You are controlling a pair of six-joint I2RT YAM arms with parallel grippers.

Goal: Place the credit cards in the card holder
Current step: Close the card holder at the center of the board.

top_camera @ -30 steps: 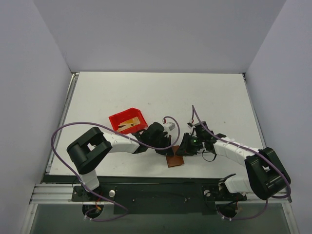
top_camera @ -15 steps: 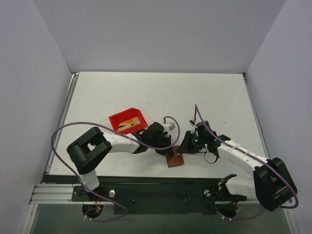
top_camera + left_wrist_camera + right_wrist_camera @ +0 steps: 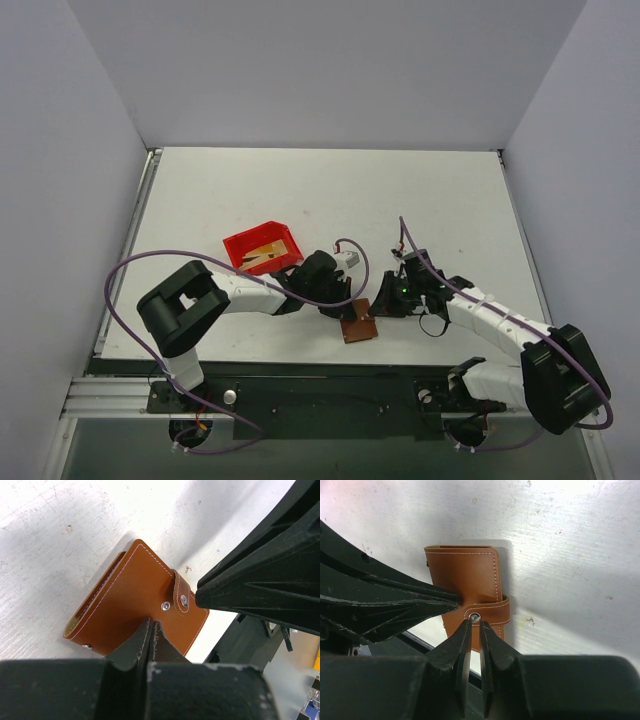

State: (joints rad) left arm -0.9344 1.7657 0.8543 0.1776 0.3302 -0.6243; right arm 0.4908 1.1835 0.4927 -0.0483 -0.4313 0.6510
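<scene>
- the card holder (image 3: 358, 326) lies closed on the white counter (image 3: 420, 200), close to the counter's near edge, between my two wrists.
- it is a brown leather-like wallet with pale stitching. its snap tab (image 3: 492, 611) wraps over one edge and is unfastened, with a metal stud (image 3: 475, 616) showing on the tab.
- my left gripper (image 3: 152, 626) is fully closed, fingers pressed together with no gap. the joined tips rest on the holder's brown cover (image 3: 135, 590), just beside the tab.
- my right gripper (image 3: 474, 622) is narrow, with only a thin slit between the fingers. the tips sit right at the stud on the tab (whether they actually pinch the tab, i cannot tell).
- the two grippers come at the holder from opposite sides and nearly meet over it. in my left wrist view the right gripper's black body fills the right side, touching or just off the tab end.
- the credit cards (image 3: 266, 252) lie gold-tan in the red bin (image 3: 233, 248), which stands on the counter behind my left forearm, apart from the holder.
- no card is in either gripper, and none shows in the holder.
</scene>
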